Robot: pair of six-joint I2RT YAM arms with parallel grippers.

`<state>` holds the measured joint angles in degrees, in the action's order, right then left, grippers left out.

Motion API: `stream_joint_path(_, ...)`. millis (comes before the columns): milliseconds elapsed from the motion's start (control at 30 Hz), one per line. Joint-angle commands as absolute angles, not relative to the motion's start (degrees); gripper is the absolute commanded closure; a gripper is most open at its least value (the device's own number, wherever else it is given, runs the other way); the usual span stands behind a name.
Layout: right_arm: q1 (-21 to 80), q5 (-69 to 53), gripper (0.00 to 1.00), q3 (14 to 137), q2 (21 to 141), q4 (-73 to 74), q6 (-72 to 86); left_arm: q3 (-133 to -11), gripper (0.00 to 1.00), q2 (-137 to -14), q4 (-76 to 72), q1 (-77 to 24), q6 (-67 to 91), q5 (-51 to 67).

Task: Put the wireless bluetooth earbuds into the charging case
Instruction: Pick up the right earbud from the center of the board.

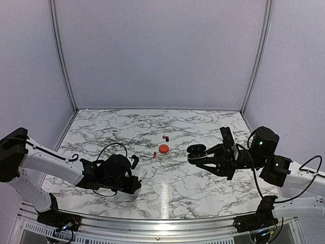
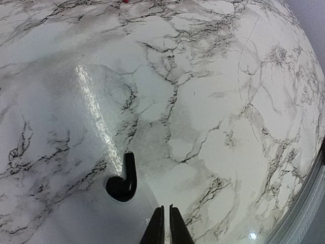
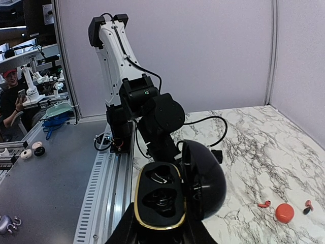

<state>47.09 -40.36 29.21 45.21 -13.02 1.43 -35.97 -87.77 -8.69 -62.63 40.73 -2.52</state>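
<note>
Left wrist | black earbud (image 2: 123, 179) flat | stem points away from claw (image 2: 166, 209)

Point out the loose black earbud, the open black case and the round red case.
black earbud (image 2: 123, 186), left wrist view, on its rounded bulb.
open black case (image 3: 204, 178), right wrist view, on its raised lid.
round red case (image 1: 163, 148), top external view, on its centre.
</note>
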Motion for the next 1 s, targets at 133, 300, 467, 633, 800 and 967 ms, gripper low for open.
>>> stream_joint_path(133,47.6,-39.1,1.0,29.8,45.7,-13.2,1.1,-38.2,0.96,-89.7,-3.4,-61.8,39.3,-7.5)
stream_joint_path(300,47.6,-38.8,1.0,29.8,45.9,-13.1,1.1,-38.6,0.97,-91.0,-2.1,-61.0,38.4,-6.8)
stream_joint_path(467,47.6,-38.7,1.0,29.8,45.8,-13.0,1.1,-38.7,0.97,-91.8,-1.7,-60.1,38.8,-7.3)
stream_joint_path(633,47.6,-38.4,1.0,29.6,45.7,-13.0,1.2,-38.4,0.98,-91.7,-1.7,-58.6,38.6,-7.7)
stream_joint_path(800,47.6,-38.4,1.0,29.6,46.0,-13.2,1.3,-38.6,0.98,-91.5,-2.1,-56.6,36.7,-7.4)
stream_joint_path(967,47.6,-38.3,1.0,29.5,46.1,-13.2,1.3,-40.1,0.98,-92.6,-2.0,-55.4,34.5,-5.8)
